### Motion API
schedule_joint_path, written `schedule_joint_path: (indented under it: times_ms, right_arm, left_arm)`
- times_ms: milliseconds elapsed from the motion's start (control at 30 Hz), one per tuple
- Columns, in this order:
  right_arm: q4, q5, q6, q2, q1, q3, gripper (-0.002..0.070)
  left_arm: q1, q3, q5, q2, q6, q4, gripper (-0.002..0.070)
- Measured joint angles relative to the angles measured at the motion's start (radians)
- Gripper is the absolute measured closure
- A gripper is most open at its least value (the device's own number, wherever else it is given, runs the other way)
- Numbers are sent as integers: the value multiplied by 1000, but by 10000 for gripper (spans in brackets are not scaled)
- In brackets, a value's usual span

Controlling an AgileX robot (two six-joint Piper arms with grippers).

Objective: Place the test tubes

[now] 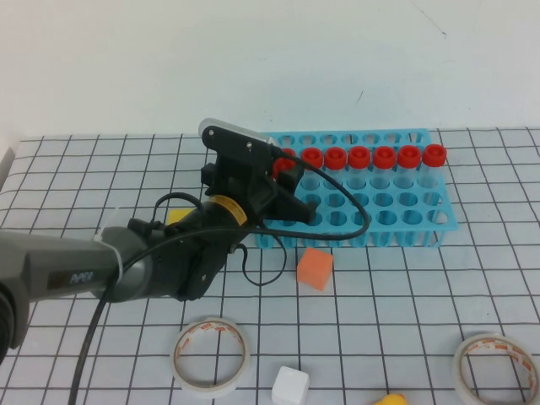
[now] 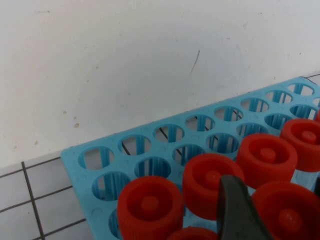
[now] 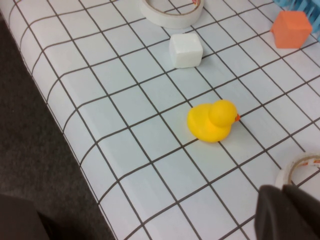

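A blue test tube rack [image 1: 396, 224] stands at the back of the gridded table, and several red-capped tubes [image 1: 385, 157] stand upright in one row of it. My left gripper [image 1: 283, 173] is over the rack's left end, at the left of that row. In the left wrist view its dark finger [image 2: 235, 210] presses against a red-capped test tube [image 2: 286, 216] between the jaws, just above the rack [image 2: 100, 175], beside other capped tubes [image 2: 212, 179]. My right gripper [image 3: 281, 189] is shut and empty, low over the table's front right by a tape roll [image 3: 300, 167].
An orange cube [image 1: 314, 268] lies just in front of the rack. Along the front are a tape roll [image 1: 211, 354], a white cube [image 1: 289, 386], a yellow duck [image 1: 390, 400] and a second tape roll [image 1: 496, 364]. The left arm's cable loops over the rack's front edge.
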Motion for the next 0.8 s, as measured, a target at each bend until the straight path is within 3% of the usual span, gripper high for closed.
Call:
schedule_joint_path:
  times_ms: [100, 267, 333, 467, 667, 800]
  right_arm:
    - [0, 0, 0, 0, 0, 0, 678]
    - [0, 0, 0, 0, 0, 0, 678]
    - [0, 0, 0, 0, 0, 0, 678]
    - [0, 0, 0, 0, 0, 0, 678]
    - [0, 0, 0, 0, 0, 0, 678]
    - [0, 0, 0, 0, 0, 0, 678]
  left_arm:
    - [0, 0, -4, 0, 5, 4, 406]
    - [0, 0, 14, -17, 5, 10, 221]
    - [0, 2, 49, -64, 30, 11, 202]
    - [0, 2, 156, -185, 126, 11, 288]
    - [0, 2, 335, -418, 268, 11, 586]
    - [0, 2, 417, -579, 289, 11, 657]
